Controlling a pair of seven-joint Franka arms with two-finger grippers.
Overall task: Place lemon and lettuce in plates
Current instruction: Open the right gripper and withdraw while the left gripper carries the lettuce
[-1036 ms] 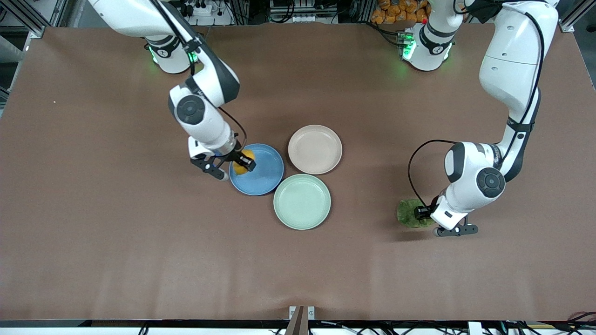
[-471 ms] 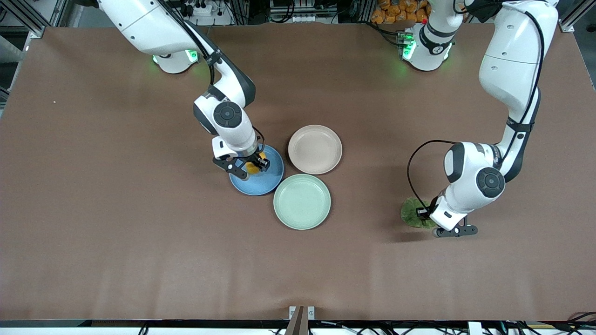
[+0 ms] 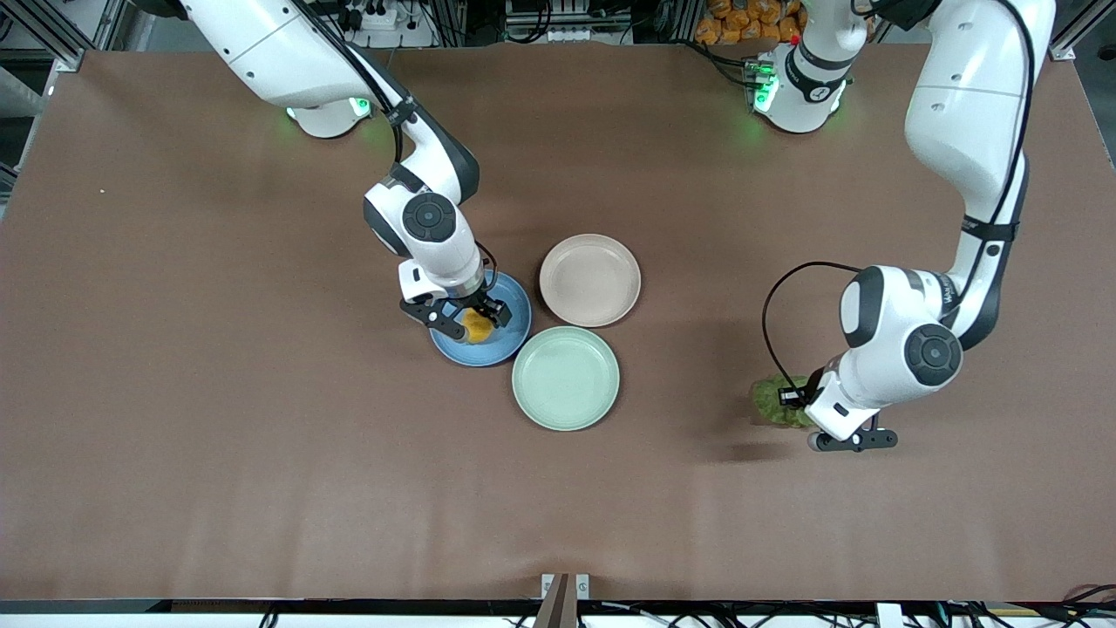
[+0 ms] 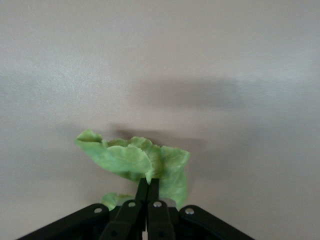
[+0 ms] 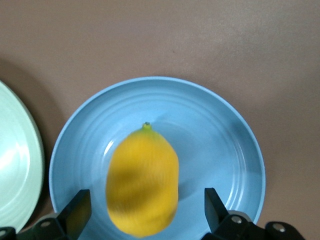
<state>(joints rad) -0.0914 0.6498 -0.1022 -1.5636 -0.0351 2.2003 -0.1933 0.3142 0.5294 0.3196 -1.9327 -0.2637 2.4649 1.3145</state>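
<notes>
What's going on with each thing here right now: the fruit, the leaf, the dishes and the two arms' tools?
lemon: loose, over the blue plate.
lettuce: pinched, lifted off the table.
blue plate: under the lemon.
beige plate: empty.
mint-green plate: empty.
right tool: open, over the blue plate.
left tool: shut on the lettuce.

Brown table (image 3: 218, 392) – blue plate (image 3: 508, 342), beige-pink plate (image 3: 589, 279), mint-green plate (image 3: 565, 378).

We see white arm shells, dark grey round joint caps, black cables looping along both arms, green lights glowing at the bases, black two-finger grippers.
</notes>
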